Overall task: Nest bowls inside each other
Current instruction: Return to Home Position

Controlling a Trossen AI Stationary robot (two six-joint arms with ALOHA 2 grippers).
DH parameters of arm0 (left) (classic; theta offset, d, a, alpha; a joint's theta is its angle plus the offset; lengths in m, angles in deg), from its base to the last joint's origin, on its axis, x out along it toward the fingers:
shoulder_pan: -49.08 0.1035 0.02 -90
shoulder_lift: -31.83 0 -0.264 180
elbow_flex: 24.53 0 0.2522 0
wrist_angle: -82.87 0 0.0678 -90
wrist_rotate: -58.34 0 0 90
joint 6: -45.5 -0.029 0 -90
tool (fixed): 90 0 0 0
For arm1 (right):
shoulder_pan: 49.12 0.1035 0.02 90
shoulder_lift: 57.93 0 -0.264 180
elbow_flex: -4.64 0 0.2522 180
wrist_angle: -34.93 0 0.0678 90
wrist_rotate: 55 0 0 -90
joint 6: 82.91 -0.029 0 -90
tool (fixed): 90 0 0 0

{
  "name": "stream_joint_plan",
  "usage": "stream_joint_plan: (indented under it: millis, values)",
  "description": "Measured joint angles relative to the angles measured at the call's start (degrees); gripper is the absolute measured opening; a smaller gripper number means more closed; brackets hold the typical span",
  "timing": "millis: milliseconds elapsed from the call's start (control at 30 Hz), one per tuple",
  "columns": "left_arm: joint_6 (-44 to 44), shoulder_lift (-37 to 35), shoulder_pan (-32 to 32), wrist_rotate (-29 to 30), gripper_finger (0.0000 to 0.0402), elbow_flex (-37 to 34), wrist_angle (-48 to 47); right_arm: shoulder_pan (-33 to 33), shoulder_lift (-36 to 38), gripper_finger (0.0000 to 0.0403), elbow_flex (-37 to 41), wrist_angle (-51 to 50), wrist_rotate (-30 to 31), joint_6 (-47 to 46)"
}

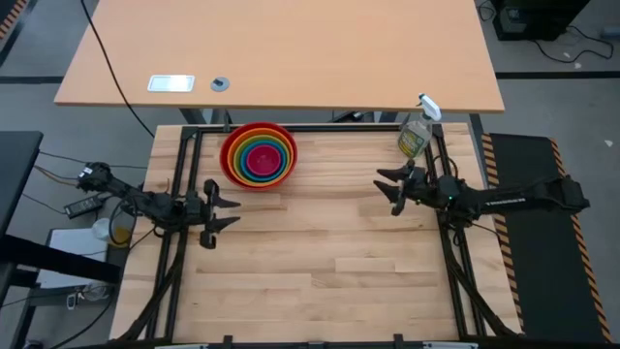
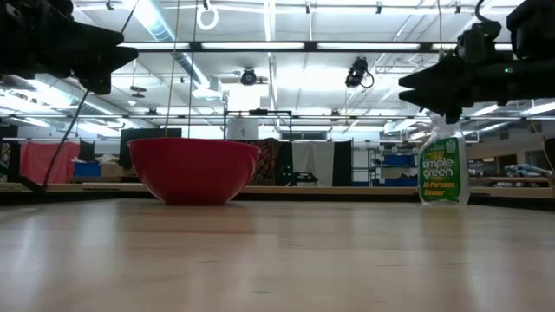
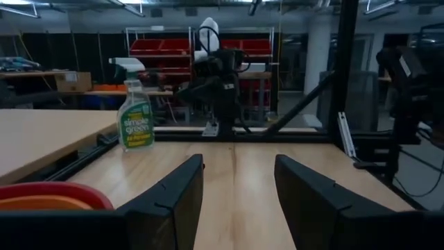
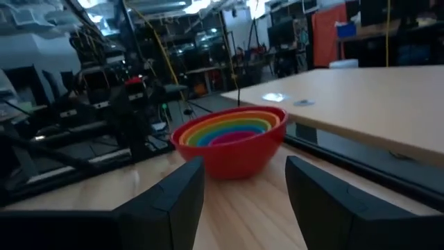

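Red bowl (image 1: pixel 259 155) with orange, green, blue and pink nested inside sits near the bench (image 1: pixel 320 252) far edge. Bottle (image 2: pixel 443 169) label: "simple green All-Purpose Cleaner". Left tool (image 1: pixel 231 212) and right tool (image 1: pixel 385 190) spread, raised.

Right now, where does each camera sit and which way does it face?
High: above the table, looking straight down; left gripper and right gripper both open, at the table's sides.
Low: at tabletop height, looking level across at the red bowl and bottle; both grippers dark in the upper corners.
Left wrist: faces across the table to the bottle and right arm; own fingers in front.
Right wrist: faces the bowls; own fingers in front.
Shared: high and right wrist both show the bowls nested.
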Motion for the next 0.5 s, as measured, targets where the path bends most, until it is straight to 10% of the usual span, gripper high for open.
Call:
stream_joint_plan:
  millis: [500]
  values:
    - [3.8, 0.1, 0.1, 0.3, 0.0181, 0.0, 2.9, -0.3, 11.4, 0.0208, 0.0, -5.1, -0.1, 1.0]
